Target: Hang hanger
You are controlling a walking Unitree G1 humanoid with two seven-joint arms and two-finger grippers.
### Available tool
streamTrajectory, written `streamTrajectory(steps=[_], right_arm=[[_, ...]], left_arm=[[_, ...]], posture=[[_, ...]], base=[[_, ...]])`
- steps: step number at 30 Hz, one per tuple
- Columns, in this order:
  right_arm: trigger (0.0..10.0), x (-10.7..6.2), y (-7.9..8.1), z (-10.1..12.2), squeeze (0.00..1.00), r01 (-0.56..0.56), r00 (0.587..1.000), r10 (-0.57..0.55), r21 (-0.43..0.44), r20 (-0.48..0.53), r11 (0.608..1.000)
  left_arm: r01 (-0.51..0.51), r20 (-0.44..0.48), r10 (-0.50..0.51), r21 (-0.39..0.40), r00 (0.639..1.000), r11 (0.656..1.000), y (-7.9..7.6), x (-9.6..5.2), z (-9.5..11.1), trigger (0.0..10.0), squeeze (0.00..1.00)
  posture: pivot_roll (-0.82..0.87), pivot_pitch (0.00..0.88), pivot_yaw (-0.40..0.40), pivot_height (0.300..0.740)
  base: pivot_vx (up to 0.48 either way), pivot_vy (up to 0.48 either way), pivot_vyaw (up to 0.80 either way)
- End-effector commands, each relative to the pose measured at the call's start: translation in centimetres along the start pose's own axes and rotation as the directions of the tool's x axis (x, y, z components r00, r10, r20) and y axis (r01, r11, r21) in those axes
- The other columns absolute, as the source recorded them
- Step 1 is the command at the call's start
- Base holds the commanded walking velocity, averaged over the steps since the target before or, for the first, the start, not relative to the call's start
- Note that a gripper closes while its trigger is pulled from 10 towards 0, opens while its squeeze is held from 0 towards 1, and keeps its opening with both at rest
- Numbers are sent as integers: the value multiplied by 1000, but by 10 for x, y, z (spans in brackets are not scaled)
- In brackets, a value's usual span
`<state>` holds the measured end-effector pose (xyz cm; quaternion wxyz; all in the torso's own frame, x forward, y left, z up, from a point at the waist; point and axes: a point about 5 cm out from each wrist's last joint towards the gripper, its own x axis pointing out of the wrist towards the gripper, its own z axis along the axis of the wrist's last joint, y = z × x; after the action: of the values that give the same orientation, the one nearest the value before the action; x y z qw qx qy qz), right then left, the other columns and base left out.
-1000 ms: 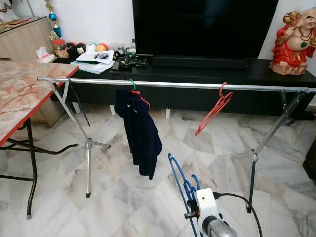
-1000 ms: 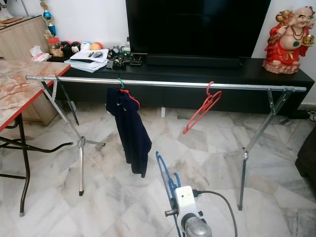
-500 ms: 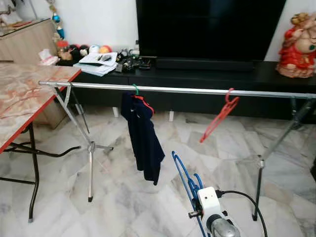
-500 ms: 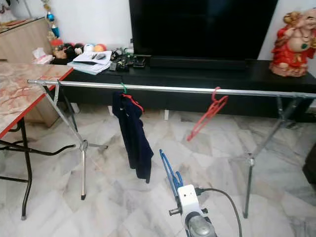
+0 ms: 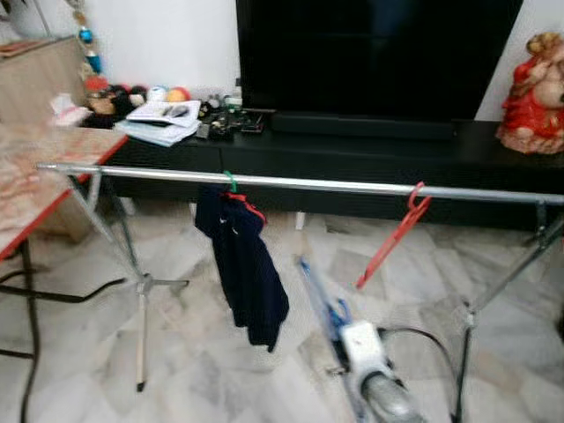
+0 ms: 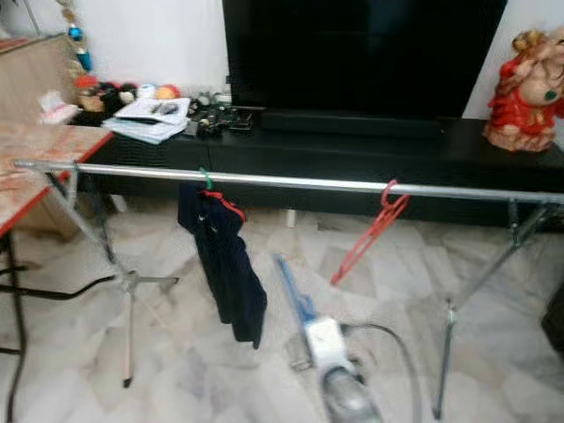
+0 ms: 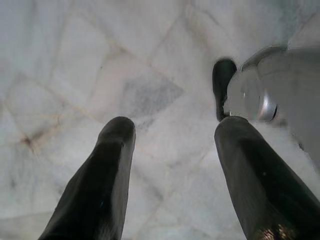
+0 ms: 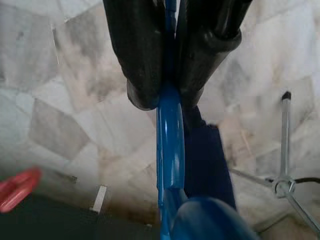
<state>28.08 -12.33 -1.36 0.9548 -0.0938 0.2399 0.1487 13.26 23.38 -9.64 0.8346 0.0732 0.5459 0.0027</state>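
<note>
Ahead of us a large black television (image 5: pixel 379 53) stands on a long black low cabinet (image 5: pixel 370 145), with a red seated figurine (image 5: pixel 534 97) at its right end, papers (image 5: pixel 161 119) at its left, and a marble-patterned red-edged table (image 5: pixel 40 172) nearby.

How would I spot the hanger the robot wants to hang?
Find the long silver rail before the black TV cabinet. Below its middle, the right pincer grips a blue hanger. The red hanger and the one carrying the navy shirt already hang on the rail.
</note>
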Motion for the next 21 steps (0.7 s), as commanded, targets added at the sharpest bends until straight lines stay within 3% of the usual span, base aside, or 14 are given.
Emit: streamTrajectory(steps=[1, 13, 18, 21], right_arm=[[10000, -2, -9, -2, 0, 7, 1000, -7, -9, 0, 1000], [10000, 0, -9, 4, 0, 24, 1000, -24, -22, 15, 999], [10000, 0, -17, 3, 0, 125, 992, -125, 8, -13, 992], [10000, 0, -16, 2, 0, 122, 993, -122, 15, -10, 992]], left_arm=[[10, 6, -10, 3, 1000, 1000, -2, 1, 3, 10000, 0], [20, 2, -20, 5, 1000, 1000, -2, 1, 4, 10000, 0], [25, 6, -25, 1, 1000, 1000, -1, 1, 6, 10000, 0], [33, 7, -33, -3, 999, 999, -2, 1, 7, 10000, 0]], posture=[[93, 0, 43, 740], [95, 0, 40, 740], [96, 0, 36, 740], [98, 0, 35, 740]], base=[[337, 0, 0], [336, 0, 0], [320, 0, 0], [0, 0, 0]])
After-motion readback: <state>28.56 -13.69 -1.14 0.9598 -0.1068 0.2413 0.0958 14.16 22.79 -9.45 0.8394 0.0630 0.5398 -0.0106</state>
